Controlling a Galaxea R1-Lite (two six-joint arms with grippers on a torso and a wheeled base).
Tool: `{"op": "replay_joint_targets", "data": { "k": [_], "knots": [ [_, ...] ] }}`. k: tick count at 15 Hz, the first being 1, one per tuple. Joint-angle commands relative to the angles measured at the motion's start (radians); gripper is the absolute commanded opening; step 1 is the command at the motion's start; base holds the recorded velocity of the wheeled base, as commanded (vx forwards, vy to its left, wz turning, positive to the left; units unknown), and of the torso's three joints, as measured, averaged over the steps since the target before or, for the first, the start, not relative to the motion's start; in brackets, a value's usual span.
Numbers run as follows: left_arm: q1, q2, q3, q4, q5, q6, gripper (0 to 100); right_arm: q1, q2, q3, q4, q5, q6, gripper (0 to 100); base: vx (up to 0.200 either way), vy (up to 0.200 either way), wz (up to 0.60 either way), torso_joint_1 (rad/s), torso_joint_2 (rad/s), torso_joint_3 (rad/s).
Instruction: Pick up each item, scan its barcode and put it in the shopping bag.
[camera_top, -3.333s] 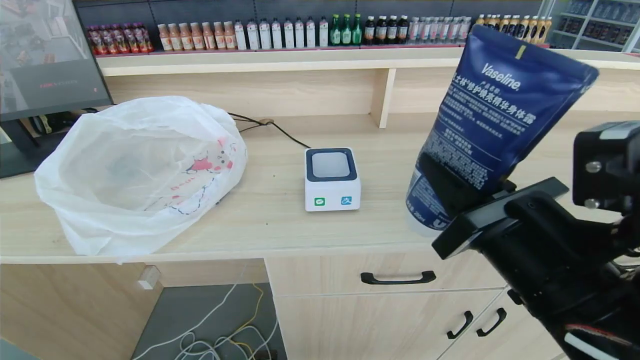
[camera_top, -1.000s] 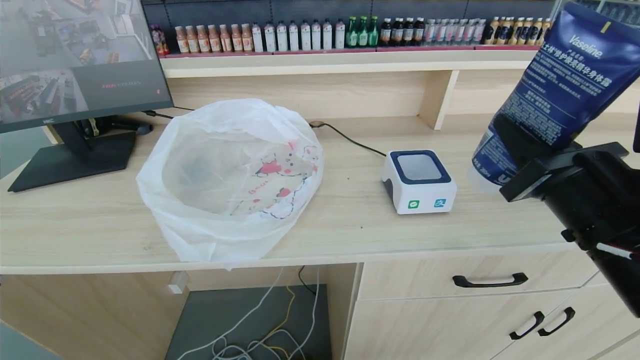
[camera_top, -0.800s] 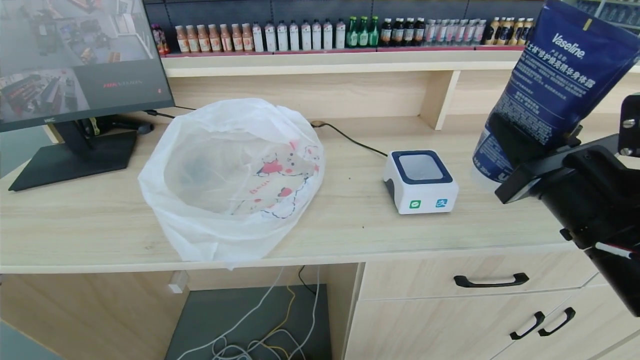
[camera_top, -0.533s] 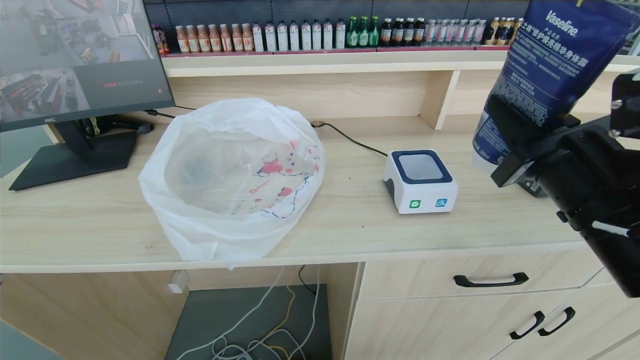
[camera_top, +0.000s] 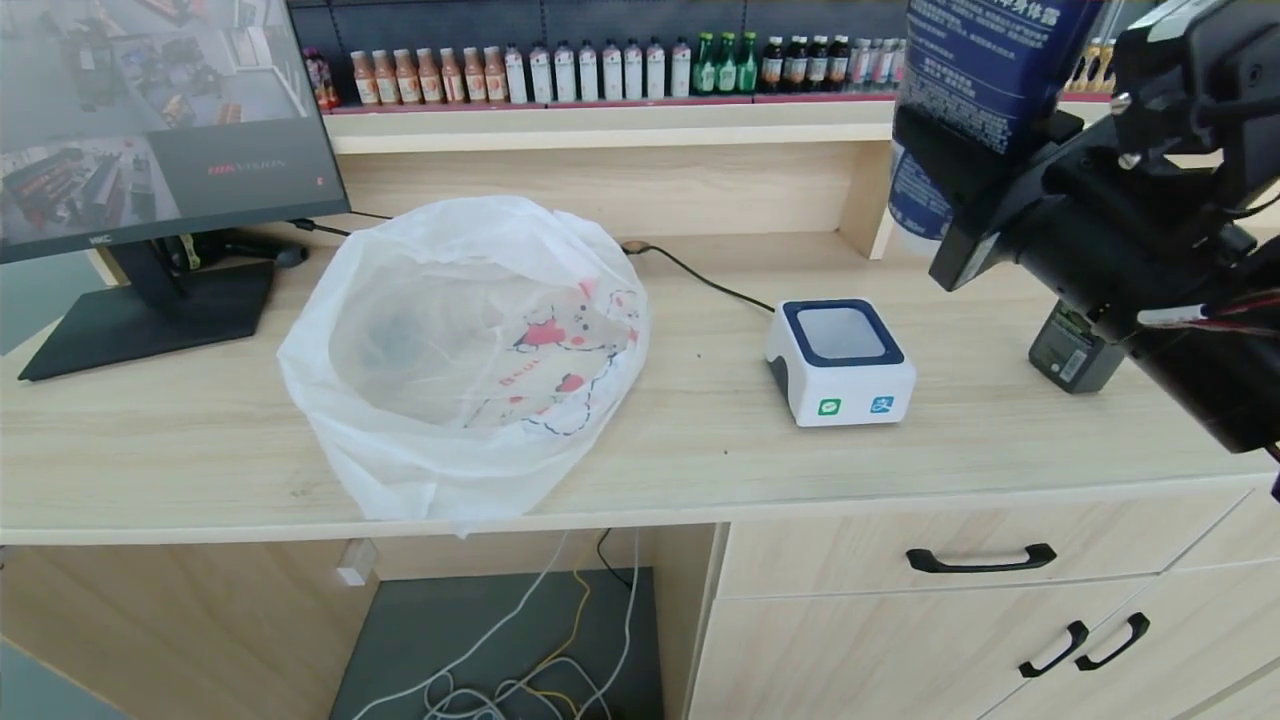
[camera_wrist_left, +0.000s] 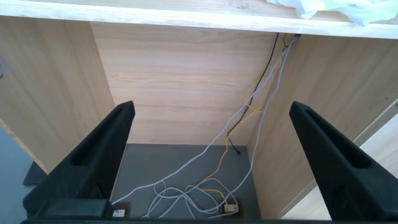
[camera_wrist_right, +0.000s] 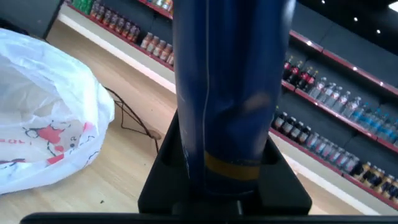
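Observation:
My right gripper (camera_top: 965, 185) is shut on a dark blue lotion tube (camera_top: 985, 60), held upright high over the right end of the counter, behind and to the right of the scanner. In the right wrist view the tube (camera_wrist_right: 230, 62) stands between the jaws of that gripper (camera_wrist_right: 224, 155). The white scanner (camera_top: 840, 362) with a blue-rimmed window sits on the counter. A white plastic shopping bag (camera_top: 465, 350) lies open to its left. My left gripper (camera_wrist_left: 211, 162) is open and empty below the counter's edge, facing the recess with cables.
A small dark item (camera_top: 1075, 345) stands on the counter (camera_top: 700, 450) at the right, under my right arm. A monitor (camera_top: 150, 110) stands at the back left. A raised shelf with a divider (camera_top: 865, 190) runs behind; bottles (camera_top: 600, 70) line the far wall. Drawers sit below.
The head camera panned left early on. Since then my right gripper has lifted the tube upward and a little left, uncovering the small dark item on the counter.

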Motion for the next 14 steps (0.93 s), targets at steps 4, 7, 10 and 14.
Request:
{"op": "replay_joint_targets", "data": {
  "k": [4, 7, 10, 14],
  "knots": [
    [0.0, 0.0, 0.0, 0.0, 0.0, 0.0, 100, -0.061, 0.065, 0.01, 0.037, 0.247, -0.2, 0, 0.0, 0.0, 0.0, 0.0, 0.0, 0.0],
    [0.001, 0.0, 0.0, 0.0, 0.0, 0.0, 100, -0.094, 0.08, 0.007, 0.075, 0.344, -0.226, 0, 0.0, 0.0, 0.0, 0.0, 0.0, 0.0],
    [0.001, 0.0, 0.0, 0.0, 0.0, 0.0, 100, -0.16, 0.113, 0.0, 0.078, 0.448, -0.246, 0, 0.0, 0.0, 0.0, 0.0, 0.0, 0.0],
    [0.001, 0.0, 0.0, 0.0, 0.0, 0.0, 100, -0.252, 0.179, -0.044, 0.077, 0.626, -0.269, 0, 0.0, 0.0, 0.0, 0.0, 0.0, 0.0]
  ]
}}
